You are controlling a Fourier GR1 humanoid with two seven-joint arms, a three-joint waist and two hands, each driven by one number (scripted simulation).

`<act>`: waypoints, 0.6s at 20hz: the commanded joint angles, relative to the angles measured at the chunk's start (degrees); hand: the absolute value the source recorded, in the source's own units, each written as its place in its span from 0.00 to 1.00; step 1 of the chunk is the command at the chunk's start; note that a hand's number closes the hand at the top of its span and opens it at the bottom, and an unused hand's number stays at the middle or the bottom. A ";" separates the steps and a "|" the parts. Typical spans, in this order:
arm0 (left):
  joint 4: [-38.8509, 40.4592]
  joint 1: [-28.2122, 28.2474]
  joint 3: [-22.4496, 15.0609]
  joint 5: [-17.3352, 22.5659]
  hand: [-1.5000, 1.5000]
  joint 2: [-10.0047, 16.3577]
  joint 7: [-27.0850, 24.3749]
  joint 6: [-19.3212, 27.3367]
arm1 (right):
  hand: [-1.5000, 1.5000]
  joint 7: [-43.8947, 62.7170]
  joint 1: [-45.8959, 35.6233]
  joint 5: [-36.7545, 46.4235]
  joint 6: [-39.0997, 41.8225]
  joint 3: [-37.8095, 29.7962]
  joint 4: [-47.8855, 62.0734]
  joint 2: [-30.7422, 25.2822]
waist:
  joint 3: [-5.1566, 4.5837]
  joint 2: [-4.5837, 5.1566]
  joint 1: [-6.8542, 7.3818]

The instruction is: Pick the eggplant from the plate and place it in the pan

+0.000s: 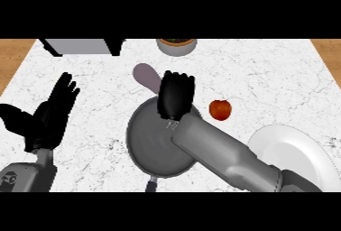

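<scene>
At the near edge, the pan handle (152, 184) is seen pointing toward the robot, with the right forearm (220, 153) entering from the lower right. Near right, the white plate (293, 144) is set on the marble counter (266, 76); nothing is seen on its visible part, and its near side is cut off by the forearm. The dark grey pan (149, 135) is placed left of the plate, apart from it. Its right half is crossed by the forearm, and the visible inside is bare.

At the left, the left hand (47, 119) is held open, fingers straight and up, resting, well apart from the pan.

A red fruit (220, 109) is seen on the counter between the pan's far rim and the plate, touching neither.

Over the pan's far rim, the right hand (177, 94) is shown back-up with fingers bent down. The eggplant (145, 74) is off the plate and not in the pan. It is seen just past the far rim, sticking out up-left from under the hand. Its near end is hidden by the fingers, so it appears to be gripped, though contact is not seen directly.

Farther back, a pot (177, 46) is seen at the counter's far edge, centre. A grey appliance (83, 45) is seen at the far left.
</scene>
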 commanded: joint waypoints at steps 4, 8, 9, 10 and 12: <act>-1.17 1.25 1.04 0.40 0.50 1.00 -0.97 -1.31 | 0.00 11.87 10.81 0.96 -10.51 -7.89 1.45 0.90 | 0.04 0.16 -0.06; -1.16 -1.20 0.98 0.57 0.50 0.43 1.30 -0.73 | 0.00 7.58 18.69 -0.93 -16.28 -7.57 -0.35 0.90 | 0.06 0.44 1.02; -0.51 -1.67 0.48 -0.43 0.50 -0.24 1.00 0.01 | 0.00 4.12 19.14 -1.12 -15.82 -9.82 -0.90 0.91 | 0.04 0.37 0.24; 0.41 0.09 -0.31 -0.59 0.50 -0.59 -0.56 -1.26 | 0.00 8.73 19.30 -1.52 -15.81 -6.36 -3.36 0.91 | 0.00 0.38 1.27; -0.99 -0.22 -1.04 -1.84 0.50 -1.33 0.41 0.37 | 0.00 5.74 20.74 0.48 -19.48 -7.62 -4.14 0.91 | 0.02 0.25 0.87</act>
